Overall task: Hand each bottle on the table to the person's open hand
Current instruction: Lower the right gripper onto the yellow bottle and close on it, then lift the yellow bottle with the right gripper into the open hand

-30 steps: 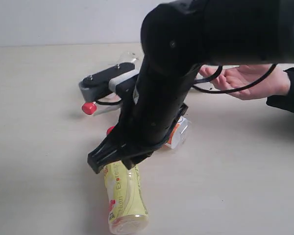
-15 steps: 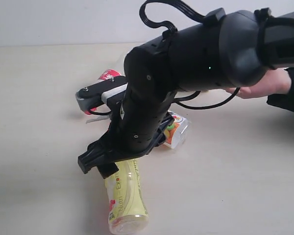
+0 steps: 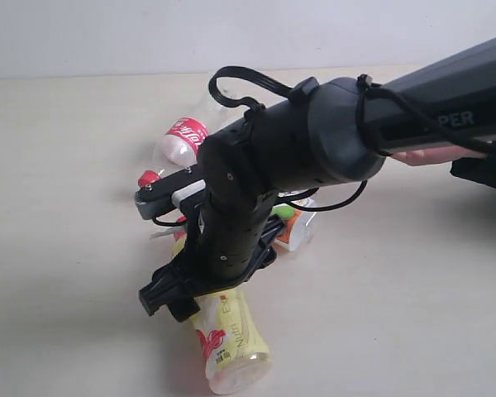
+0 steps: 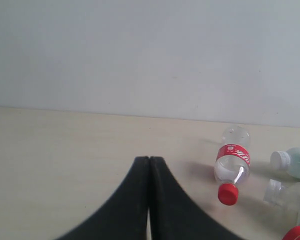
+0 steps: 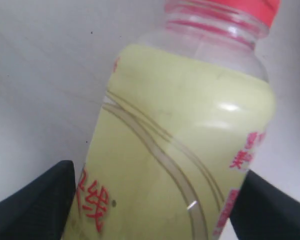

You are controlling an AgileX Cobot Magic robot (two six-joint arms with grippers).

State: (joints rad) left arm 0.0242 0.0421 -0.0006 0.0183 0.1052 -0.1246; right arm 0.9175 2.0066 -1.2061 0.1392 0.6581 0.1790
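- The right gripper (image 3: 167, 303) is released, its fingers (image 5: 37, 202) spread either side of the yellow bottle (image 3: 234, 347), which lies on the table (image 3: 58, 248) with its cap toward 11 o'clock.
- The left gripper (image 4: 149, 160) is clenched on nothing.
- There are four bottles: the yellow bottle, the red-labelled bottle (image 3: 182, 139) at 12 o'clock from the right gripper, the illustrated bottle (image 3: 296, 227) at 2 o'clock, and the green-labelled bottle (image 4: 296, 162).

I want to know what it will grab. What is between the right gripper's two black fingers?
The yellow bottle with the red cap lies between the fingers of the right gripper, on the table. The right wrist view shows this.
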